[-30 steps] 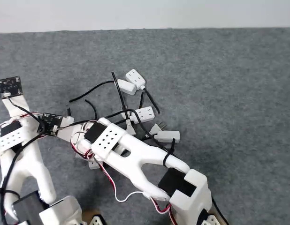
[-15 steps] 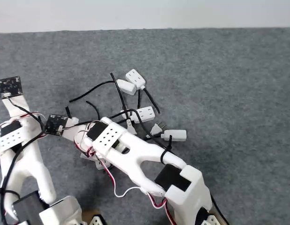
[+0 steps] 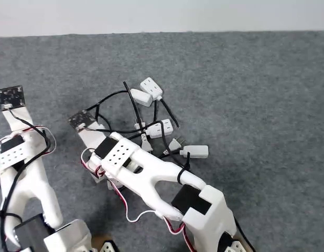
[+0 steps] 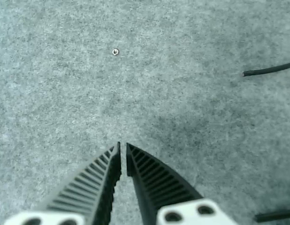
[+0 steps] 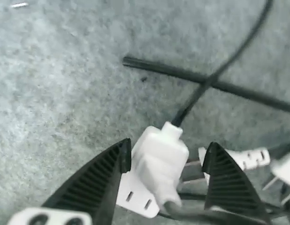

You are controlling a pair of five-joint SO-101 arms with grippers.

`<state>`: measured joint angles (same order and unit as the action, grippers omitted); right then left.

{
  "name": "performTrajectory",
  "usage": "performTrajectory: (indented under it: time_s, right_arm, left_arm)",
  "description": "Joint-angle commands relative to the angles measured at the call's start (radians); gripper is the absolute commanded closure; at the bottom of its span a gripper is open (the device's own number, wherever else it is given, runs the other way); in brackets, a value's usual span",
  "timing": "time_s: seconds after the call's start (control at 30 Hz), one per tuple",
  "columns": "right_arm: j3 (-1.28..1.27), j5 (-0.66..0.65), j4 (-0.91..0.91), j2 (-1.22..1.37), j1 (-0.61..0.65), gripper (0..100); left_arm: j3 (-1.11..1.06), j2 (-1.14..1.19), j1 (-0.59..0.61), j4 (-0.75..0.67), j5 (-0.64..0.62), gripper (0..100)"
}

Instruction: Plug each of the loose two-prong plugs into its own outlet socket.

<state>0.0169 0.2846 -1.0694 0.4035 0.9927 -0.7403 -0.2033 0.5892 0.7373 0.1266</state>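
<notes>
Since the earlier frames the right arm (image 3: 151, 176) had swung its wrist, carrying the camera board (image 3: 81, 119) from 9 o'clock of the cable tangle toward 10 o'clock. The black cords (image 3: 112, 95) had shifted with it, and the loose white piece (image 3: 196, 151) at 4 o'clock had slid slightly toward 3 o'clock. The right gripper (image 5: 168, 147) had its fingers spread to either side of a white plug (image 5: 159, 157), one finger just beside the body and the other apart from it, so nothing was pinched. I judged this straddle to be the line-up for a grasp across the plug's sides, with its cord (image 5: 196, 96) leading back toward the wrist. A slotted outlet socket (image 5: 135, 199) lay touching that plug on the wrist side, and a second plug (image 5: 241, 158) lay just beside the other finger. The left gripper (image 4: 123, 145) hung over bare grey mat (image 4: 65, 93) at 9 o'clock, fingers almost pressed together and holding nothing, probably parked to keep out of the tangle; a small screw (image 4: 115, 52) lay ahead of it. No tray or bin stood on the mat, so the sockets were the only receptacles. The upper socket (image 3: 151, 85) at 12 o'clock touched a white plug body, and the middle socket (image 3: 163, 127) lay among the cords. Whether prongs were seated in either could not be told.
</notes>
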Motion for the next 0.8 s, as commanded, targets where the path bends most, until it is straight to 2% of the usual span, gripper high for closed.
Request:
performTrajectory:
  time_s: [0.0, 0.17, 0.3, 0.37, 0.47, 0.67, 0.77]
  right_arm:
    - [0.057, 0.051, -0.019, 0.012, 0.008, 74.6]
    - [0.072, 0.046, -0.018, 0.067, 0.018, 76.8]
    - [0.080, 0.037, -0.013, 0.084, 0.015, 92.8]
    - [0.089, -0.018, -0.016, 0.090, 0.013, 97.8]
    - [0.117, -0.060, -0.045, 0.088, 0.010, 94.2]
    - [0.183, -0.091, -0.114, 0.084, 0.016, 77.4]
    - [0.241, -0.155, -0.156, 0.082, 0.018, 76.0]
  left_arm:
    - [0.007, -0.003, -0.011, -0.029, 0.015, 99]
    - [0.004, -0.003, -0.011, -0.040, 0.015, 99]
    - [0.004, -0.003, -0.011, -0.040, 0.015, 99]
    - [0.004, -0.003, -0.009, -0.040, 0.015, 99]
    - [0.004, -0.003, -0.009, -0.040, 0.015, 99]
    - [0.004, -0.003, -0.009, -0.040, 0.015, 99]
    - [0.004, -0.003, -0.009, -0.040, 0.015, 99]
